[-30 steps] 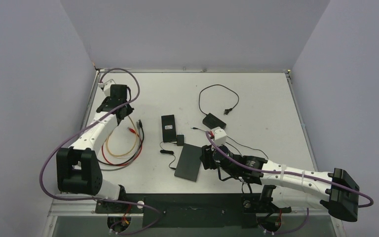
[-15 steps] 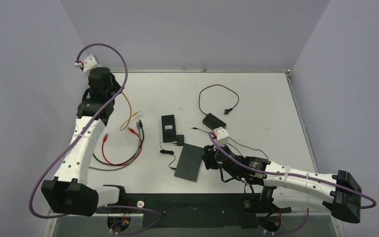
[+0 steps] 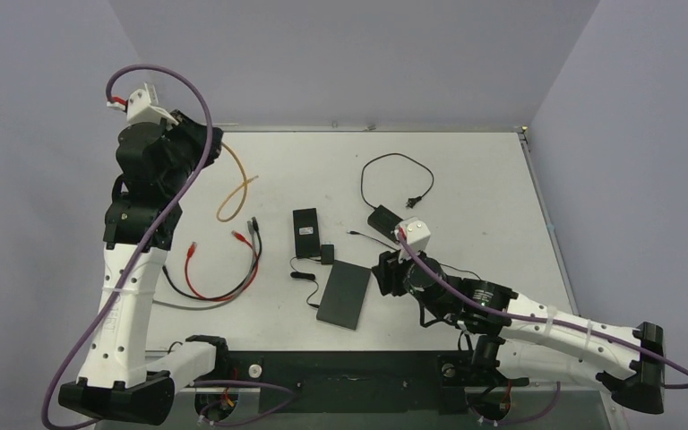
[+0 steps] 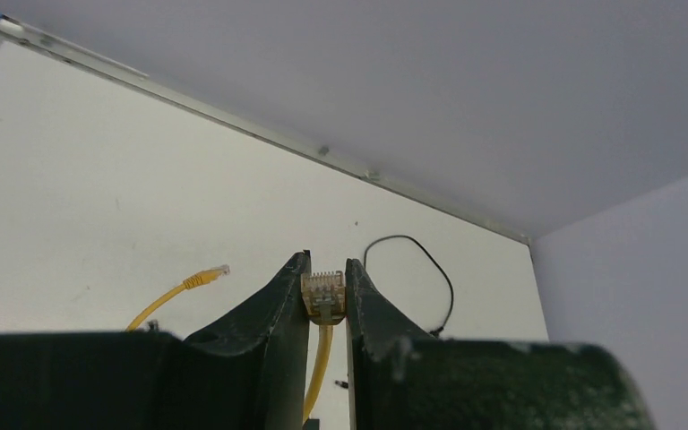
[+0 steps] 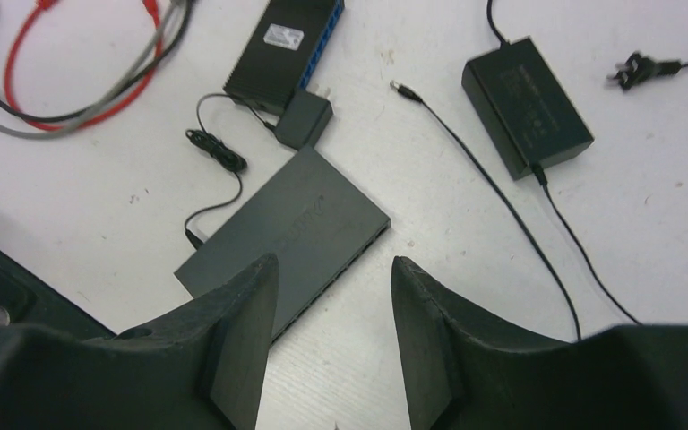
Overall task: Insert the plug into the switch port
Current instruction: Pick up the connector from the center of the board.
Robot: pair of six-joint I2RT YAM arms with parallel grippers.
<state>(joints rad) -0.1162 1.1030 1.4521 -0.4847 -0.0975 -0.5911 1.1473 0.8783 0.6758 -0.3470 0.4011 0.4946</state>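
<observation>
— How is the left pincer (image 4: 327, 269) found?
— It is seen clenched on the plug (image 4: 324, 294). The clear connector is pinched between the two fingertips, and the yellow cable (image 4: 320, 369) is led down from it between the fingers. The pincer is raised high above the table (image 3: 484, 179), near its far left corner.

— And the rest of that cable?
— It is hung from the pincer in the air, clear of the table. Its other end (image 4: 204, 279) is seen against the table top, to the left of the fingers in the wrist view.

— What is reported of the right pincer (image 5: 333, 269)?
— It is released: the jaws are set apart and nothing is gripped. It is poised low over the table.

— Where is the switch placed?
— The grey switch (image 5: 285, 224) is laid flat on the table just ahead of the right pincer's fingertips, slightly to their left, with one long edge turned towards them. It is not touched. It is well apart from the left pincer and the plug.

— What else is noted around the right pincer?
— Farther ahead, a black box with a blue face (image 5: 291, 36) and a small adapter (image 5: 305, 119) are seen. Ahead to the right, a power brick (image 5: 527, 106) is laid with its lead. Ahead to the left, red and grey cables (image 5: 63, 121) are looped.
</observation>
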